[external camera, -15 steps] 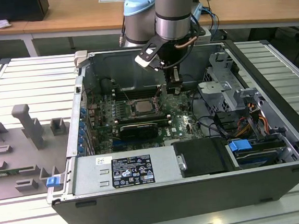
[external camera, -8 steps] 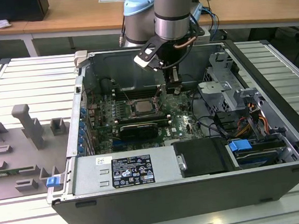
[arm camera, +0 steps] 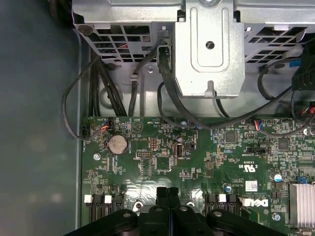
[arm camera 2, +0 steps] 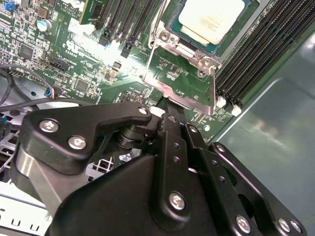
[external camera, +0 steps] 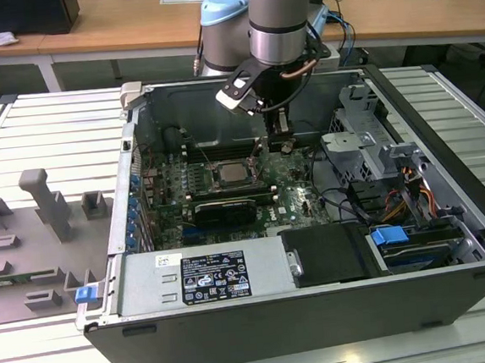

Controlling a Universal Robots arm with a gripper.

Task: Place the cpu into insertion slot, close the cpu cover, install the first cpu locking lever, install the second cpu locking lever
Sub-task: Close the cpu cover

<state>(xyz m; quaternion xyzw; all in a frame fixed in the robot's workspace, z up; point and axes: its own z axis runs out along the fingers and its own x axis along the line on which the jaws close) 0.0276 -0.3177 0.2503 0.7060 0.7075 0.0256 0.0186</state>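
1 pair of fingers [arm camera: 161,195]: narrow, tips pressed together, nothing seen held, at the free edge of the open cpu cover [arm camera 2: 189,100]. 1 cpu [arm camera 2: 212,18]: seated in insertion slot [arm camera 2: 173,22], beyond the cover from the tips.

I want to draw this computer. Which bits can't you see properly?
cpu: one side cut off by the second wrist view's edge.
insertion slot: its pins lie hidden under the cpu.
cpu cover: one edge hidden behind the gripper in the second wrist view.
motherboard: a patch beside the cpu hidden behind the gripper in the exterior view.
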